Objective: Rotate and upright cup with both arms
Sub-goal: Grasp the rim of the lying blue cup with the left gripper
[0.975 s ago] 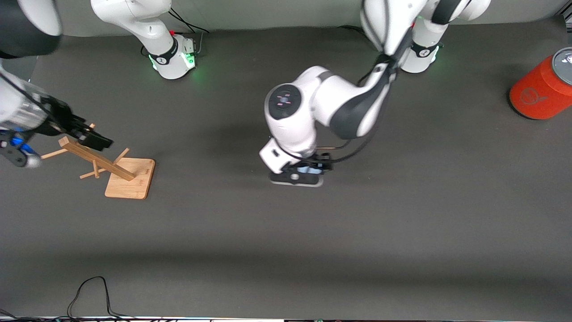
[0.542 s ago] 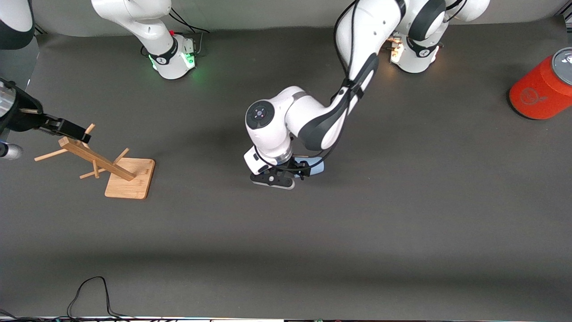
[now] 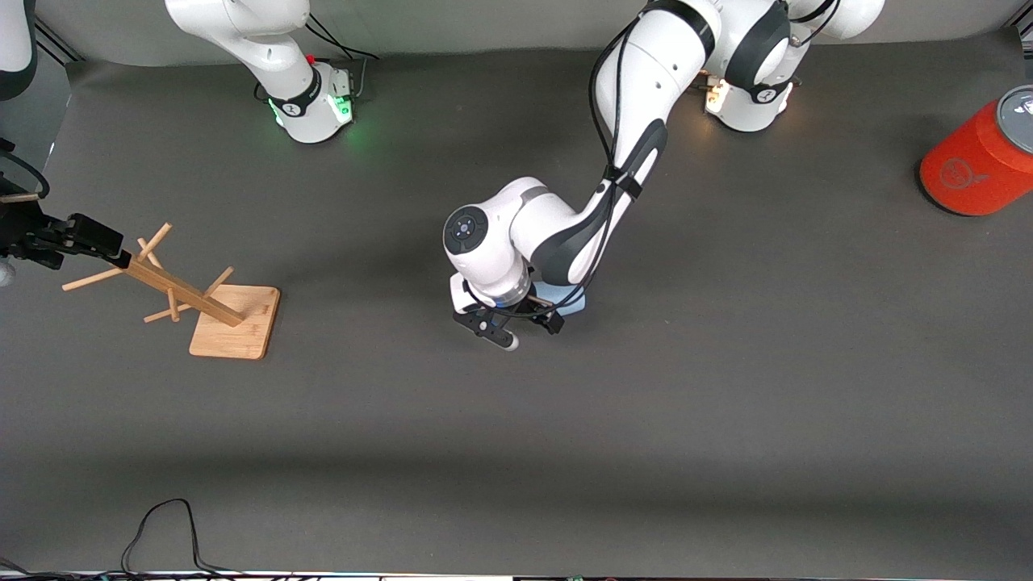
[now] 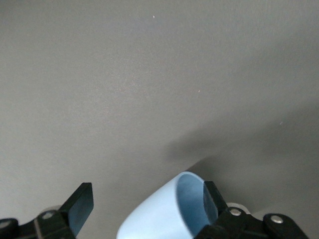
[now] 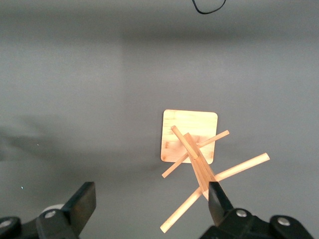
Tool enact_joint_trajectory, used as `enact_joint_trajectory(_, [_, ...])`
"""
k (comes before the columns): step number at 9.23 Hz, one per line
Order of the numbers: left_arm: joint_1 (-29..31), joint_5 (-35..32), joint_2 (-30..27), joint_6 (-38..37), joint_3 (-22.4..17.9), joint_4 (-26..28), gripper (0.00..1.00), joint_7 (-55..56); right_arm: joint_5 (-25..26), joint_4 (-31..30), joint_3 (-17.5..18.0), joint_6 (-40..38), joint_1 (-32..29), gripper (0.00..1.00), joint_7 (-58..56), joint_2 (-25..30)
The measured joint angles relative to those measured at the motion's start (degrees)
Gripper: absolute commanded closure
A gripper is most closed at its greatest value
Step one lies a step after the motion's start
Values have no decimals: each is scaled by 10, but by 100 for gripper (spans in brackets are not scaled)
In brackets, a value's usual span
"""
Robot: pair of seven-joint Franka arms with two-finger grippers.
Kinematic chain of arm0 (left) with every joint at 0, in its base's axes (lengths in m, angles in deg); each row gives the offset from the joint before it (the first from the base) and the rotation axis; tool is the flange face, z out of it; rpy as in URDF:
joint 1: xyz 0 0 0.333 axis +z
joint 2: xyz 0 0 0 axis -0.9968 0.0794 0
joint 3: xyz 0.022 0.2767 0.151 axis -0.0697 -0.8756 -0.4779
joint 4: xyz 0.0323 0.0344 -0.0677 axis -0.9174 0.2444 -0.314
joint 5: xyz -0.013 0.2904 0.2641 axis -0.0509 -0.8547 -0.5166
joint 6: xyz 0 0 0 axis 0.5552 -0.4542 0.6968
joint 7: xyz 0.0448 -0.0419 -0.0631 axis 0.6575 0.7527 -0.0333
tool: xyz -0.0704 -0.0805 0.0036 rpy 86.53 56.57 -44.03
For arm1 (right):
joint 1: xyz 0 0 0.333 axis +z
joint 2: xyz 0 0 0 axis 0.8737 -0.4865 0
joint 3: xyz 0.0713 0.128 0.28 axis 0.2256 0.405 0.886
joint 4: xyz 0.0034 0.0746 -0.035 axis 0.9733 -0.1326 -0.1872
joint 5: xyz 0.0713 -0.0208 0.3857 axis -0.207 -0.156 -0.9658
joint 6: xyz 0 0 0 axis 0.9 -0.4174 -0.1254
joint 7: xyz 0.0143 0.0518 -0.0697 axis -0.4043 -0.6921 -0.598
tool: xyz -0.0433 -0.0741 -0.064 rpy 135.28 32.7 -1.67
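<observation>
The light-blue cup [image 3: 571,300] lies on its side on the dark table, mostly hidden under the left arm's wrist. In the left wrist view the cup [image 4: 159,219] lies between the jaws, its open rim against one finger [image 4: 211,199] and the other finger well apart from it. My left gripper [image 3: 524,319] [image 4: 145,196] is low over the cup and open. My right gripper [image 3: 109,244] [image 5: 149,195] is open and empty, up by the top of the wooden rack [image 3: 181,294] at the right arm's end.
The wooden peg rack [image 5: 194,149] stands tilted on its square base [image 3: 234,323]. A large orange-red cylinder with a grey lid [image 3: 980,157] lies at the left arm's end. A black cable [image 3: 161,528] lies at the table's near edge.
The left arm's hand has shifted toward the right arm's end and turned over the cup, which now shows beside it. The right gripper has drawn back from the rack toward the table's end.
</observation>
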Motion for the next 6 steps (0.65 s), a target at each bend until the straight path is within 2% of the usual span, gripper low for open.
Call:
enact_joint_trajectory(4, [2, -23, 7, -10, -3, 6, 14, -54, 0, 0, 0, 0, -5, 0, -1, 0])
enact_joint_trajectory(5, [3, -27, 9, -9, -3, 6, 33, -70, 0, 0, 0, 0, -7, 0, -1, 0])
enact_joint_trajectory(6, [7, -31, 10, -8, -3, 6, 61, -84, 0, 0, 1, 0, -7, 0, -2, 0])
